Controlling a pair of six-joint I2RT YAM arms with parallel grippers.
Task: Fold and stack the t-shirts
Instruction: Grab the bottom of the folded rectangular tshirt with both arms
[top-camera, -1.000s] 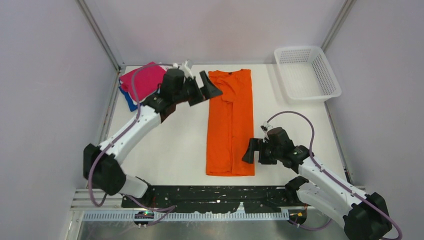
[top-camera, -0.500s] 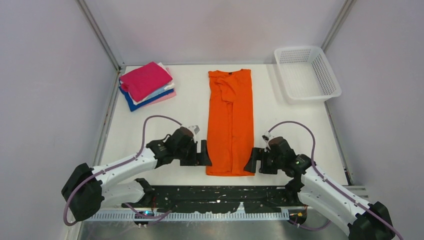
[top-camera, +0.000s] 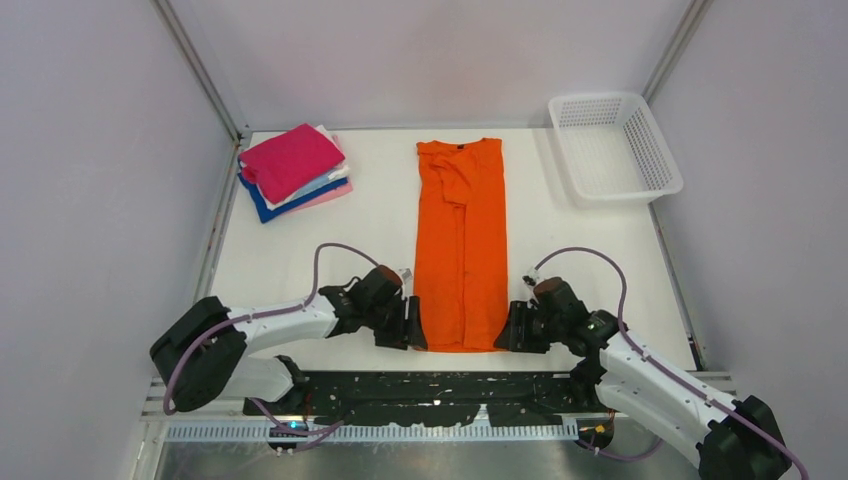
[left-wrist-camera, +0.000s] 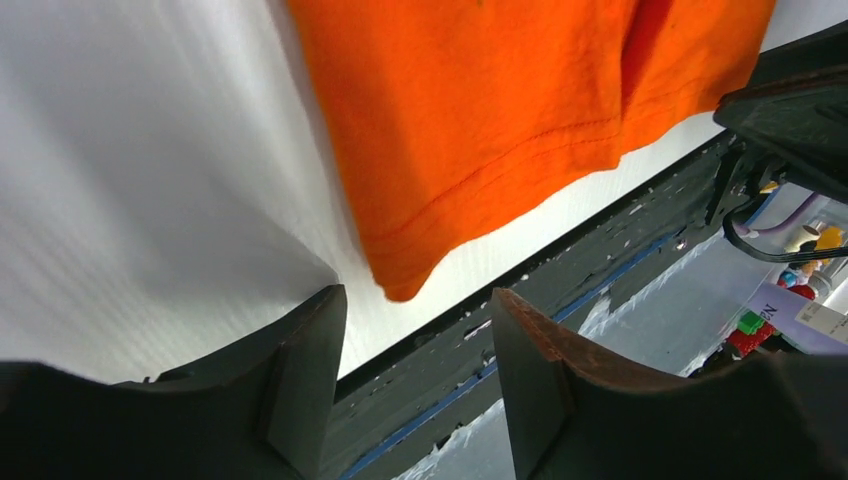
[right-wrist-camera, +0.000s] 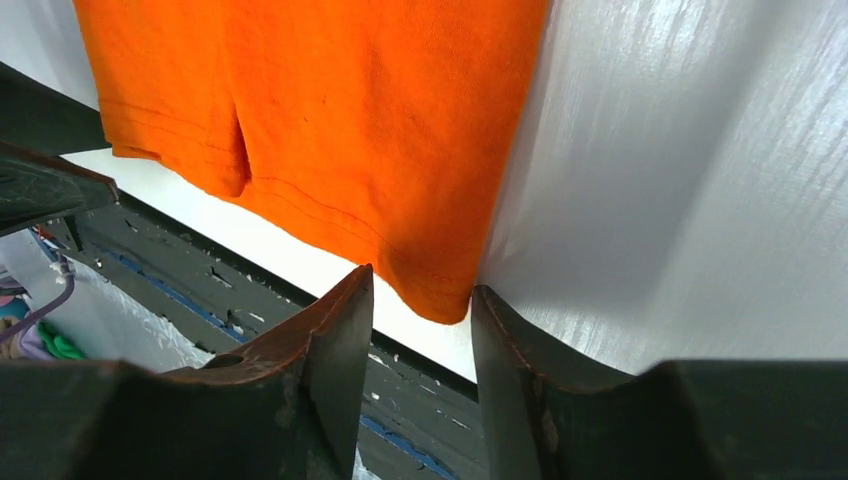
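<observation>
1. Currently both grippers are low at the near edge of the tabletop (top-camera: 350, 240), one at each near hem corner of the orange t-shirt (top-camera: 462, 250).
2. Left gripper (left-wrist-camera: 415, 310): jaws spread, holding nothing. The left hem corner (left-wrist-camera: 400, 285) pokes into the gap between them.
3. Right gripper (right-wrist-camera: 420, 290): also spread and not gripping. The right hem corner (right-wrist-camera: 440, 305) lies just between its fingers.
4. Handling, as a judgement: thin knit cloth, light and limp, so it will sag and drag if lifted by one point. It looks neither fragile nor slippery. The best hold is the two stitched hem corners, pinching all layers at once so the fold stays together.
5. Look of the shirt: bright orange, already folded lengthwise into a narrow strip with a layer edge running down its middle. It lies flat on mid-table, reaching from the near edge to close by the far edge.
6. Far end: cloth bunches into wrinkles below the collar, where a dark neck label (top-camera: 460, 147) shows.
7. Far left corner: a stack of folded t-shirts (top-camera: 292, 172), magenta on top and dark blue over pink at the bottom, with pale layers between.
8. Far right corner: a white mesh basket (top-camera: 665, 160), well apart from the shirt.
</observation>
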